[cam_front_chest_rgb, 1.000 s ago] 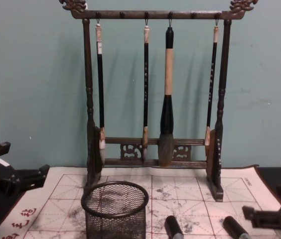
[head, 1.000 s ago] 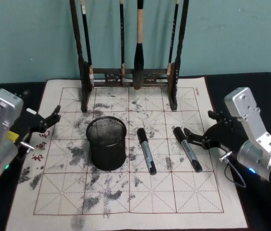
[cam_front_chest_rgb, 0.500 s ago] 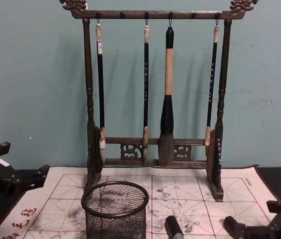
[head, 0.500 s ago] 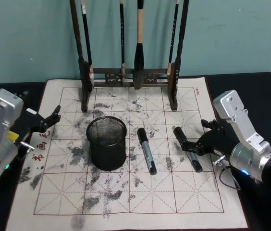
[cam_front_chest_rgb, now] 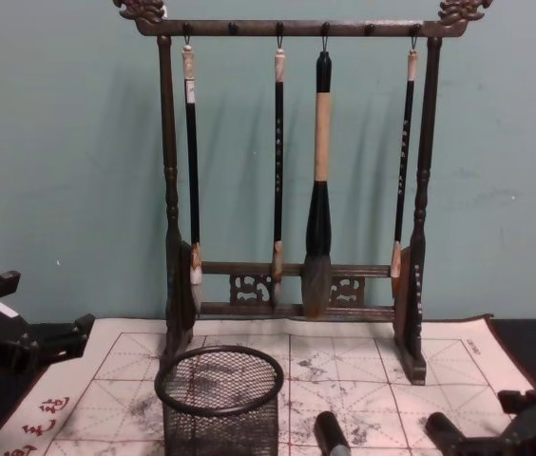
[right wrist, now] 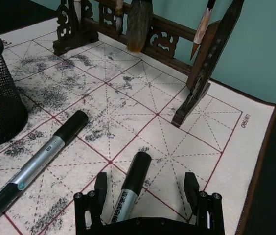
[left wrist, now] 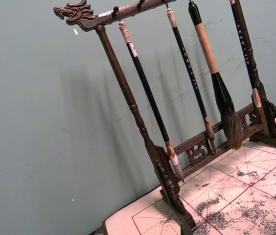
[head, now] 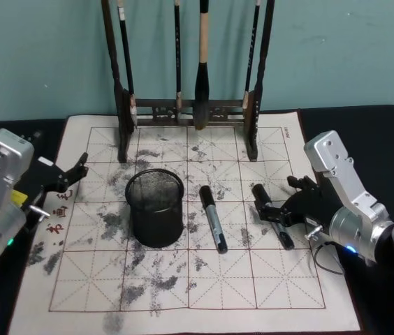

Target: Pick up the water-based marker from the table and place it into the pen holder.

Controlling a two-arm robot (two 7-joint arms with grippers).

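Right pincer: jaws spread, straddling the right-hand marker lying on the mat, right of the pen holder. Risk: off-centre closing rolls it away. Left pincer: jaws apart, parked at mat's left edge.

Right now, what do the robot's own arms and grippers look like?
Both arms end in boxy silver-grey housings carrying black two-fingered grippers. The left gripper, at the left edge of the calligraphy mat, has a yellow tag and a green light. The right gripper, on the mat's right side, trails a thin black cable and shows a blue light.
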